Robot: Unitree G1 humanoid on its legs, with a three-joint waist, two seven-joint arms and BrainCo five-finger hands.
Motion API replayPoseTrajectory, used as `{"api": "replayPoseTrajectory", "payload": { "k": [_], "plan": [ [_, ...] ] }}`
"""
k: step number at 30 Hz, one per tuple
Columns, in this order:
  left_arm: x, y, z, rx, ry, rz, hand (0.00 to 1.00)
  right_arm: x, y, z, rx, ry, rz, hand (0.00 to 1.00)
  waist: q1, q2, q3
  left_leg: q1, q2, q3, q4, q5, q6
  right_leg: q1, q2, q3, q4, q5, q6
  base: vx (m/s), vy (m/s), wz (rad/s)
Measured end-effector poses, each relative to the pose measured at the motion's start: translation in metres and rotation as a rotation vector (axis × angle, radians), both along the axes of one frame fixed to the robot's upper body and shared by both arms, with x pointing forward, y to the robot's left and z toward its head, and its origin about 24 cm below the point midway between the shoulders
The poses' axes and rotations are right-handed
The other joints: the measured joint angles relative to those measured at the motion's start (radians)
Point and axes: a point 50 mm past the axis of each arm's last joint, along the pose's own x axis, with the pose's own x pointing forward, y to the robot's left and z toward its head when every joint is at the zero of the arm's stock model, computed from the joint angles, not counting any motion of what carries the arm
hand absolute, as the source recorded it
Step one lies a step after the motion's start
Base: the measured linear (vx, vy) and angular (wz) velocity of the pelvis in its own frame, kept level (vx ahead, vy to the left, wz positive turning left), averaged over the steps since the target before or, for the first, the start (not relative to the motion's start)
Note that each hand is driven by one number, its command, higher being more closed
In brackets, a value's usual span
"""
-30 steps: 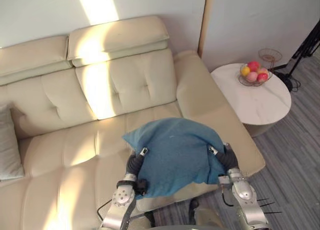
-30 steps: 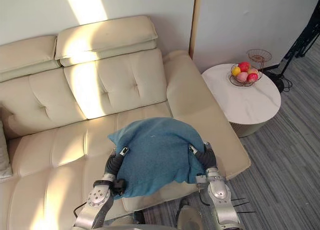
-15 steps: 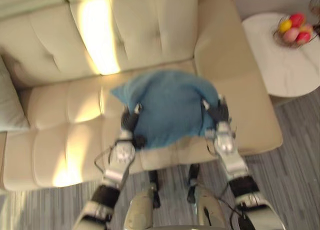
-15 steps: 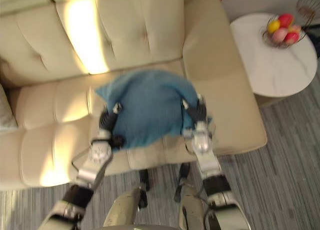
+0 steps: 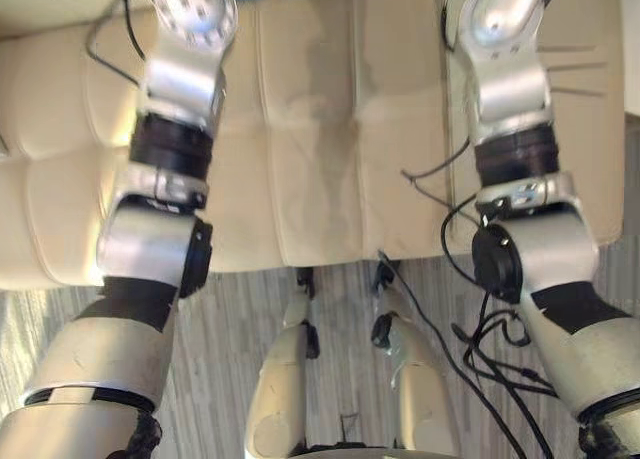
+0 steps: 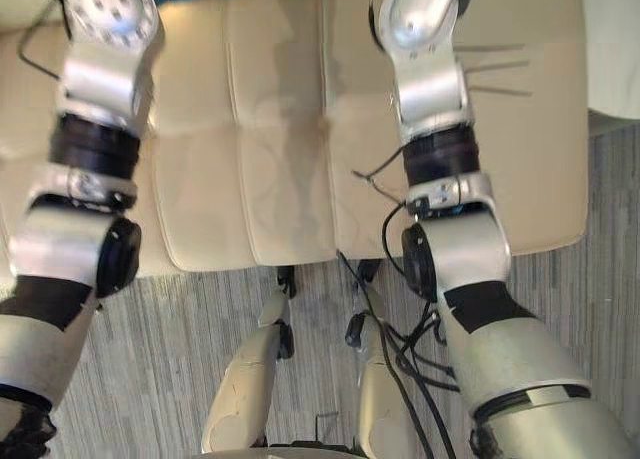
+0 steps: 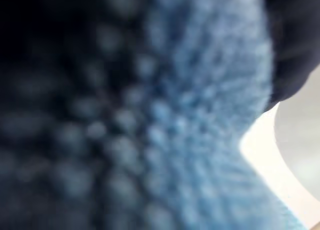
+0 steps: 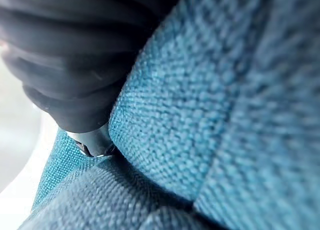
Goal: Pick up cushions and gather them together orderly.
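Cushion of blue woven fabric (image 8: 200,115) presses against right hand (image 8: 75,54) and left hand (image 7: 295,34), above a cream leather sofa (image 5: 320,129). Fingers are hidden: their grip, and the cushion's long axis, cannot be told.

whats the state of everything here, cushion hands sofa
blue cushion: pressed up against both hands, its edge showing between the arms above the sofa seat
left hand: against the cushion, grip hidden
right hand: dark cover pushed into the cushion, grip hidden
sofa: seat pads flat and in place
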Motion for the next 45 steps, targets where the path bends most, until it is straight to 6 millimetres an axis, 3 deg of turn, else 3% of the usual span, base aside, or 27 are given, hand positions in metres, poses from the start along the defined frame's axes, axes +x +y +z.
{"api": "replayPoseTrajectory", "payload": {
  "k": [3,8,12,13,14,16,19,21,24,29,31,35,37,39,40,41,43,45],
  "plan": [
    [0.004,0.003,0.008,-0.037,0.029,-0.008,0.00,0.013,-0.010,0.004,0.031,0.095,0.032,0.00,0.001,0.000,0.020,-0.036,0.000,-0.022,-0.006,0.011,-0.001,-0.017,0.005,-0.021,-0.027,0.014,-0.002,0.03,0.025,0.17],
    [0.031,0.018,-0.018,-0.090,0.224,-0.040,0.00,0.039,-0.025,-0.020,0.068,0.298,0.153,0.00,0.008,-0.001,0.053,-0.084,0.001,-0.055,-0.006,0.016,-0.003,-0.030,0.013,-0.051,-0.063,0.025,-0.003,0.05,0.081,0.16],
    [0.036,0.028,-0.026,-0.154,0.253,-0.102,0.00,0.047,-0.031,-0.036,0.130,0.361,0.221,0.00,0.031,0.000,0.069,-0.124,0.002,-0.049,-0.006,0.017,-0.003,-0.073,0.010,-0.048,-0.061,0.027,-0.001,0.03,0.104,-0.01],
    [0.039,0.032,-0.037,-0.169,0.273,-0.110,0.00,0.048,-0.031,-0.043,0.141,0.369,0.241,0.00,0.030,0.000,0.069,-0.130,0.002,-0.048,-0.006,0.017,-0.003,-0.079,0.008,-0.047,-0.060,0.027,-0.001,0.02,0.114,0.01],
    [0.042,0.034,-0.044,-0.172,0.292,-0.110,0.00,0.048,-0.031,-0.047,0.137,0.367,0.245,0.00,0.030,0.000,0.069,-0.131,0.002,-0.045,-0.006,0.017,-0.003,-0.080,0.005,-0.044,-0.058,0.027,-0.001,0.02,0.123,0.00],
    [0.052,0.037,-0.082,-0.208,0.371,-0.130,0.00,0.046,-0.028,-0.059,0.124,0.343,0.268,0.00,0.027,0.000,0.069,-0.131,0.003,-0.027,-0.005,0.016,-0.004,-0.096,0.007,-0.002,-0.034,0.022,0.005,0.02,0.119,-0.06],
    [0.059,0.031,-0.123,-0.244,0.453,-0.159,0.00,0.043,-0.022,-0.075,0.118,0.327,0.301,0.00,0.023,0.000,0.069,-0.128,0.004,-0.011,-0.003,0.016,-0.004,-0.119,-0.007,0.025,0.018,-0.001,0.014,0.02,0.100,-0.08],
    [0.060,0.028,-0.140,-0.249,0.484,-0.169,0.00,0.042,-0.017,-0.088,0.117,0.330,0.325,0.00,0.022,0.000,0.069,-0.120,0.005,-0.003,-0.002,0.015,-0.005,-0.129,-0.011,0.033,0.052,-0.020,0.012,0.00,0.048,-0.05],
    [0.057,0.030,-0.157,-0.239,0.495,-0.179,0.00,0.037,-0.018,-0.108,0.109,0.331,0.344,0.00,0.021,0.000,0.069,-0.097,0.009,0.014,-0.001,0.014,-0.006,-0.133,-0.015,0.054,0.099,-0.047,0.012,-0.02,0.015,-0.06],
    [0.038,0.045,-0.162,-0.207,0.412,-0.160,0.00,0.013,-0.033,-0.134,0.070,0.253,0.342,0.00,0.016,0.000,0.069,-0.059,0.015,0.026,0.017,0.005,-0.017,-0.111,-0.017,0.066,0.147,-0.071,0.013,-0.05,-0.010,-0.02],
    [0.028,0.053,-0.175,-0.186,0.391,-0.146,0.00,0.004,-0.042,-0.156,0.028,0.282,0.301,0.00,0.015,-0.001,0.068,-0.019,0.017,0.028,0.017,0.001,-0.021,-0.075,-0.017,0.067,0.155,-0.084,0.017,-0.04,-0.012,0.02],
    [0.002,0.063,-0.222,-0.150,0.431,-0.139,0.00,-0.016,-0.061,-0.222,-0.054,0.441,0.224,0.00,0.019,-0.002,0.066,0.075,0.020,0.028,0.046,-0.035,-0.022,0.017,-0.023,0.068,0.194,-0.126,0.023,0.00,-0.045,0.05],
    [-0.016,0.062,-0.264,-0.107,0.530,-0.168,0.00,-0.033,-0.069,-0.268,-0.076,0.581,0.220,0.00,0.024,-0.004,0.060,0.139,0.022,0.031,0.068,-0.064,-0.026,0.079,-0.025,0.073,0.215,-0.160,0.034,0.04,-0.081,0.00],
    [-0.029,0.060,-0.298,-0.101,0.625,-0.204,0.00,-0.047,-0.073,-0.301,-0.089,0.690,0.235,0.00,0.025,-0.007,0.036,0.173,0.022,0.031,0.072,-0.076,-0.025,0.108,-0.026,0.075,0.228,-0.177,0.034,0.05,-0.063,0.01],
    [-0.046,0.055,-0.337,-0.114,0.751,-0.235,0.00,-0.064,-0.074,-0.335,-0.083,0.813,0.260,0.00,0.024,-0.013,-0.012,0.195,0.023,0.032,0.081,-0.092,-0.031,0.130,-0.025,0.076,0.233,-0.192,0.038,0.06,-0.048,-0.03],
    [-0.054,0.054,-0.353,-0.124,0.803,-0.247,0.00,-0.071,-0.074,-0.349,-0.078,0.864,0.271,0.00,0.023,-0.016,-0.028,0.206,0.024,0.034,0.087,-0.102,-0.030,0.143,-0.024,0.078,0.233,-0.198,0.038,0.13,-0.055,-0.08],
    [-0.087,0.049,-0.413,-0.157,1.027,-0.292,0.00,-0.098,-0.076,-0.408,-0.073,1.099,0.316,0.00,0.004,-0.024,-0.089,0.277,0.021,0.036,0.089,-0.130,-0.032,0.215,-0.019,0.081,0.225,-0.222,0.049,0.13,-0.029,-0.05],
    [-0.110,0.053,-0.451,-0.196,1.186,-0.282,0.00,-0.120,-0.083,-0.448,-0.068,1.286,0.318,0.00,-0.007,-0.030,-0.142,0.322,0.024,0.039,0.090,-0.148,-0.035,0.260,-0.014,0.085,0.212,-0.232,0.058,0.12,-0.001,-0.11]
  ]
}}
